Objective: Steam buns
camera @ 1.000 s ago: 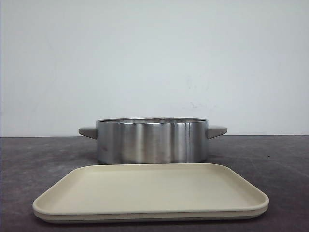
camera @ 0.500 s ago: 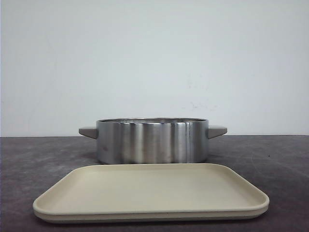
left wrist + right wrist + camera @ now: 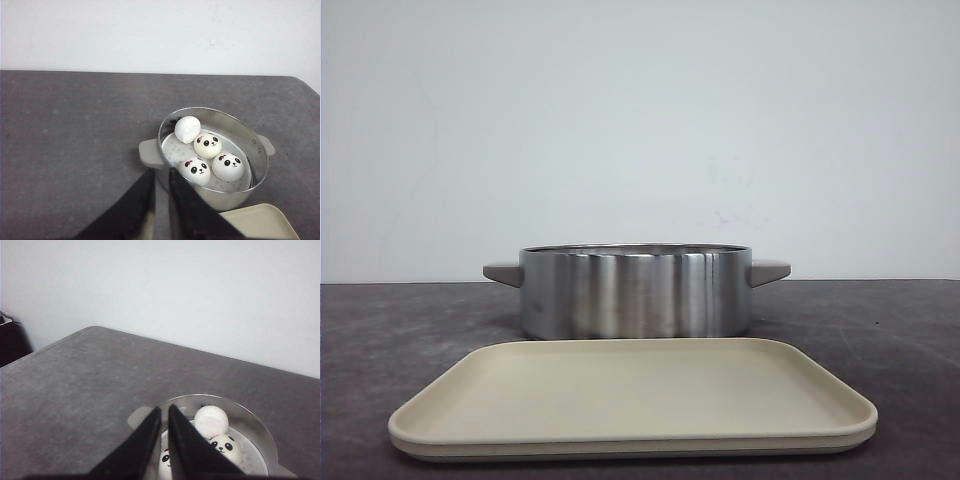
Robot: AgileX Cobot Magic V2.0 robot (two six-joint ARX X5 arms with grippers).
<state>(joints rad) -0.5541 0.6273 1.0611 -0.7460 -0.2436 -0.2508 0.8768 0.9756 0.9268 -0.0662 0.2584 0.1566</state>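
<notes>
Sitting in one steel pot (image 3: 214, 155) on the grey bench (image 3: 75, 140) are four buns (image 3: 208, 145): three show panda faces, the fourth is turned away, plain white. One beige tray (image 3: 632, 398) lies just in front of the pot. Two claws are in view. The left claw (image 3: 161, 181) hangs above the bench beside the pot's handle, fingers nearly together, holding nothing. The right claw (image 3: 165, 417) hangs over the pot, likewise narrow and empty.

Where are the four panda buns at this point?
All four buns sit clustered inside the steel pot, seen in the left wrist view; in the front view the pot stands behind the bare beige tray.
</notes>
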